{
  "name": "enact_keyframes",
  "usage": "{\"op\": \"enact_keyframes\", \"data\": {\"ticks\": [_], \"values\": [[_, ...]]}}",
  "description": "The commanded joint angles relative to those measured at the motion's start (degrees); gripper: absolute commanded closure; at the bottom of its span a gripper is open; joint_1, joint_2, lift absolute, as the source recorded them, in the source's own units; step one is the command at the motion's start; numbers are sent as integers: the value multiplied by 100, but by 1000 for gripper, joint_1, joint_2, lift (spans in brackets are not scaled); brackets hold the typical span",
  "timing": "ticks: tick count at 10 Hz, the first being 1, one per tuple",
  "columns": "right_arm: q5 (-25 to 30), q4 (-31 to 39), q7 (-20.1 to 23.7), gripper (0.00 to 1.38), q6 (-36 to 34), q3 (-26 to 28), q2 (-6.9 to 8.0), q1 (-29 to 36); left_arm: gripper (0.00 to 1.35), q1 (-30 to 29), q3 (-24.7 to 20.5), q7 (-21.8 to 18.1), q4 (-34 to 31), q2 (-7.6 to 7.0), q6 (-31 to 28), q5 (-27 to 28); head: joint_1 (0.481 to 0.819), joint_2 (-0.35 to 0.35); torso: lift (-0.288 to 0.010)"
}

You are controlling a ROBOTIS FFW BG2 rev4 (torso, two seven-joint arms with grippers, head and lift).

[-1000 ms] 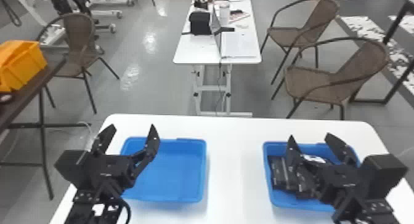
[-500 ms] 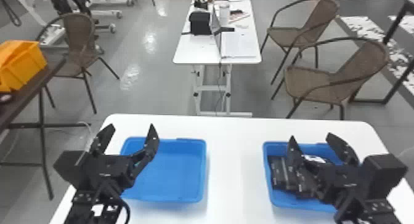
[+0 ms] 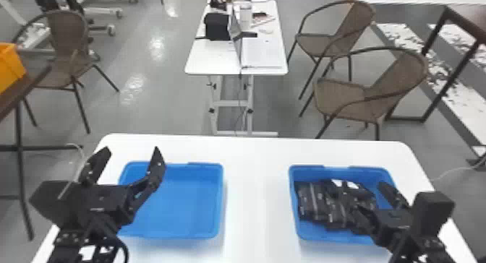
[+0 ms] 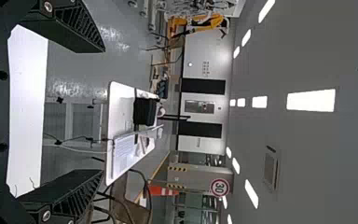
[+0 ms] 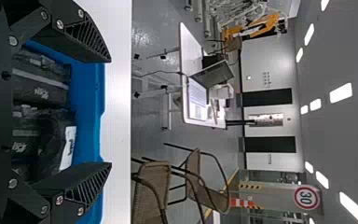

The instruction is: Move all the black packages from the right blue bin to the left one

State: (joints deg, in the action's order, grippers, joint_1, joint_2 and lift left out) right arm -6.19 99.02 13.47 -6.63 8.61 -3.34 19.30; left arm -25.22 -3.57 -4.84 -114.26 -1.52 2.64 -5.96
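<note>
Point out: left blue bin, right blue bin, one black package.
Left blue bin (image 3: 188, 208), head view: inside floor.
Right blue bin (image 3: 312, 175), head view: inner far wall.
Black package (image 5: 37, 95), right wrist view: printed face.

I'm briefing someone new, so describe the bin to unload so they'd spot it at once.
Find the white table nearest the robot. On its right side sits a blue bin, the robot's right claw above it. It holds black packages, whereas the left blue bin shows bare blue floor.
</note>
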Motion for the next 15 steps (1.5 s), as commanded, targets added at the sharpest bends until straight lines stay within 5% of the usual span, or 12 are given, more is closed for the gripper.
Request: {"op": "enact_keyframes", "data": {"ticks": [1, 4, 8, 10, 15], "values": [[57, -673, 183, 251, -67, 247, 0, -374, 101, 0, 5, -9, 0, -15, 0, -10, 695, -28, 0], [311, -2044, 736, 251, -85, 572, -35, -1174, 101, -18, 14, -17, 0, -33, -9, -10, 695, -68, 0], [768, -3310, 1053, 251, -14, 563, -387, -2079, 101, -36, -83, -184, 9, 2, 0, 34, 695, -99, 0], [892, -3916, 1097, 251, 162, 554, -405, -2431, 101, -36, -250, -457, 18, 167, -18, 139, 695, -102, 0], [1041, -5358, 1097, 242, 504, 106, -536, -3354, 101, 8, -628, -1046, 79, 167, -35, 403, 695, -66, 0]]}}
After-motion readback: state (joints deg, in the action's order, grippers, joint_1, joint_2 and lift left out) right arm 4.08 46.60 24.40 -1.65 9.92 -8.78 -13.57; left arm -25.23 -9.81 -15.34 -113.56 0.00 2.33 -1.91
